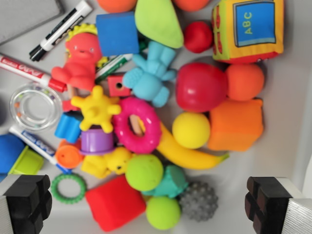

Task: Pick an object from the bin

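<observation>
I'm looking straight down into the bin (287,126) through the wrist view, and it's packed with toys. My claw (146,207) is spread wide, nothing between the fingers: one black pad (27,200) sits at the bottom of the wrist view's left, the other at the bottom right, well apart.

Right between them, near the bottom edge, I've got a red block (115,203), a green ball (163,212) and a grey spiky ball (198,201) side by side. Just above those, a second green ball (144,172) touches a teal toy (171,181). A green ring (68,187) lies close to the left pad.

Further up the frame, a yellow banana (183,153) curves under a yellow ball (191,130), with a pink ring (138,125) beside it. An orange block (236,124) sits at the wrist view's right, below a red apple (201,87) and an orange ball (244,81). A blue bear (151,73) and a red figure (78,63) lie higher, well away from the claw, and an ABC cube (248,29) is in the top right corner. Markers (61,29) rest at the top left, beside a clear ring (35,107).
</observation>
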Controlling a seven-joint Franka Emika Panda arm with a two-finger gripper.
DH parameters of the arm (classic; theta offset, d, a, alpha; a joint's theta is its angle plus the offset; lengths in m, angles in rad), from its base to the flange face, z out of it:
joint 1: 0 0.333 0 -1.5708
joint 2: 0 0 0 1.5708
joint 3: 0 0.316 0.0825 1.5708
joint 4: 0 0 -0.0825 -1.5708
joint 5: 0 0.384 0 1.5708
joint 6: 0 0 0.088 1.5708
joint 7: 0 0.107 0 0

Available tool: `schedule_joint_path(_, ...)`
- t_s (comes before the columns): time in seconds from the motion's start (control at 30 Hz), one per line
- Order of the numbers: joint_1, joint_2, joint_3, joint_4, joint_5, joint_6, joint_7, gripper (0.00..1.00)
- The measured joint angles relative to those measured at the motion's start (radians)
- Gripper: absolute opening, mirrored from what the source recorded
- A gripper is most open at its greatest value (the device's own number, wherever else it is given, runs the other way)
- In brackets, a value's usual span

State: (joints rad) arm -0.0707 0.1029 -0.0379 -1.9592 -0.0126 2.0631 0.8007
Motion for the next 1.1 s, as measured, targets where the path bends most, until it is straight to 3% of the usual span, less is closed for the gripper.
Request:
schedule_joint_path(0.6,0.001,0.0,0.0,-0.004,0.0,0.0,0.001,1.0)
schedule_joint_path(1.1,0.008,0.0,0.004,-0.045,0.0,0.04,0.022,1.0)
